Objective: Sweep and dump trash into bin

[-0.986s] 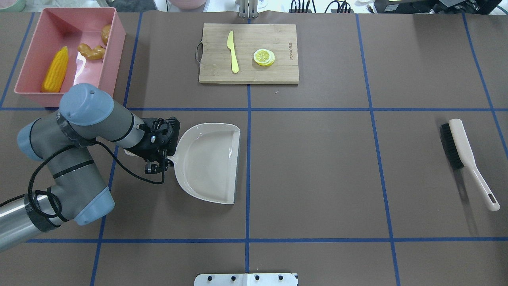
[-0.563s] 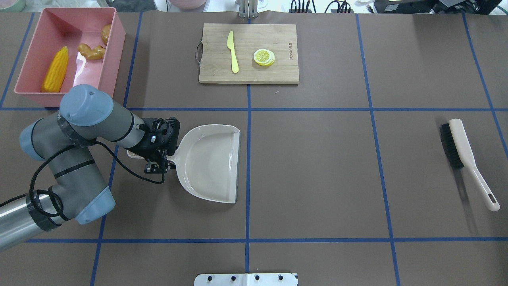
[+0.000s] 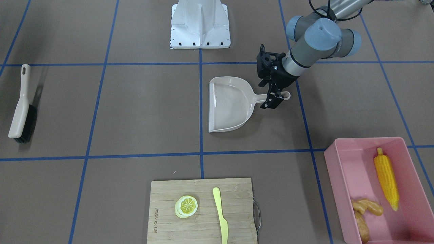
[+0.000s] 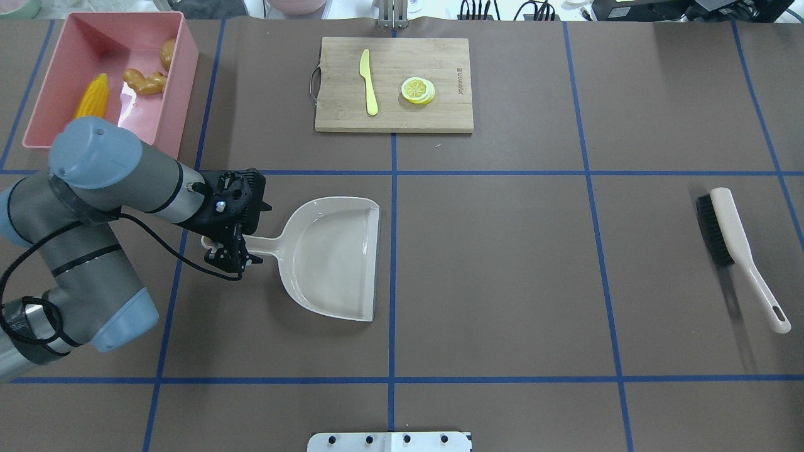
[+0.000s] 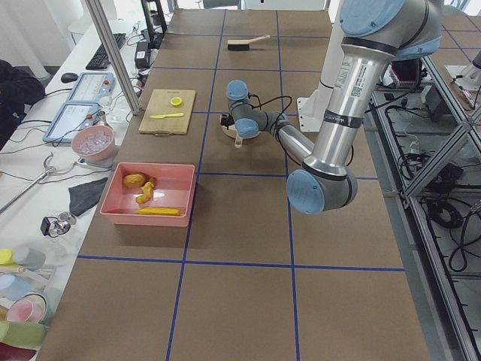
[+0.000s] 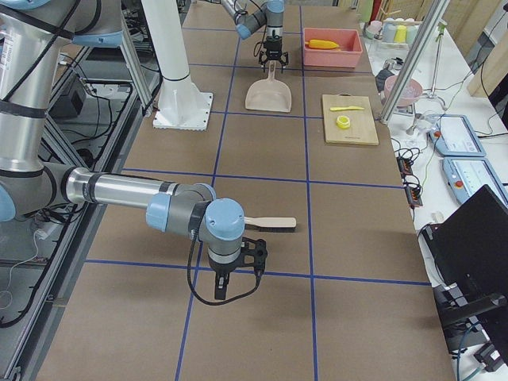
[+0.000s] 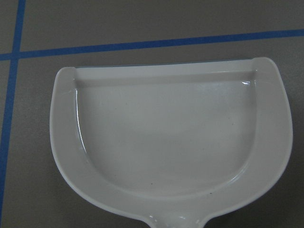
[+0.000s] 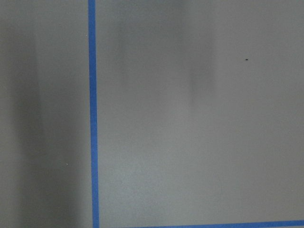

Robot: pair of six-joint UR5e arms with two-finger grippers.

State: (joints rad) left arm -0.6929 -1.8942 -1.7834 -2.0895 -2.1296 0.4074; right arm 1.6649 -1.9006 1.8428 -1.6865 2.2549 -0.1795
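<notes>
On the desk (image 4: pixel 502 263), with trash (image 4: pixel 92 103) in the bin (image 4: pixel 100 50) upper left, the left jaws, apart over the dustpan handle (image 4: pixel 267 239), should rise straight

We record a plain pink rectangular plastic bin (image 4: pixel 179 94); inside it a kernel-ridged yellow corn cob (image 4: pixel 93 99); nearby, a beige plastic dustpan (image 4: pixel 333 257) on a brown table (image 4: pixel 502 251) gridded blue.

Bright, even light from above; soft shadow beside the brush (image 4: pixel 741 251) at the desk's right edge, glare on the dustpan (image 4: pixel 333 257) rim, right wrist view slightly blurred
</notes>
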